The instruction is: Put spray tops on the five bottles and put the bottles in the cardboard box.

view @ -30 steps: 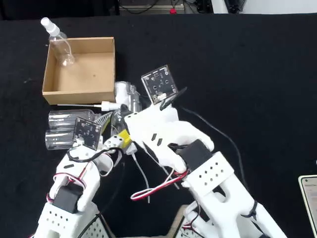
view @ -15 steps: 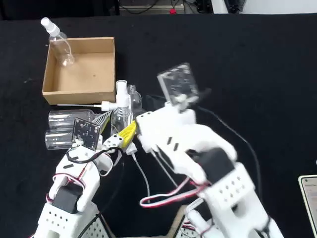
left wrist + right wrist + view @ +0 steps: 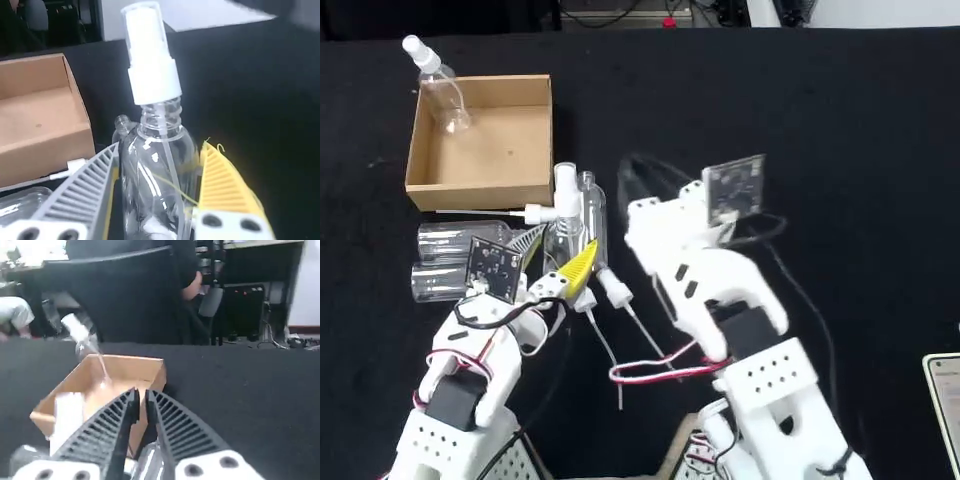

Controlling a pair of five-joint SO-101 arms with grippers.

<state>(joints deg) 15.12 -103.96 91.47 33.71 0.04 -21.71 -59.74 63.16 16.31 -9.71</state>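
Right claw (image 3: 140, 394), ribbed and pressed together, has drawn back; left claw (image 3: 160, 147) pinches the clear round bottle (image 3: 155, 192).

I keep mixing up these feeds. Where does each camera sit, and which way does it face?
High view: fixed above the table, looking down on both arms and the cardboard box.
Left wrist view: on the left wrist, facing along the left gripper, whose grey and yellow fingers clamp a bottle.
Right wrist view: on the right wrist, looking past the right gripper toward the box.
Shared: all three show the box; high and left wrist views, the clamped bottle.
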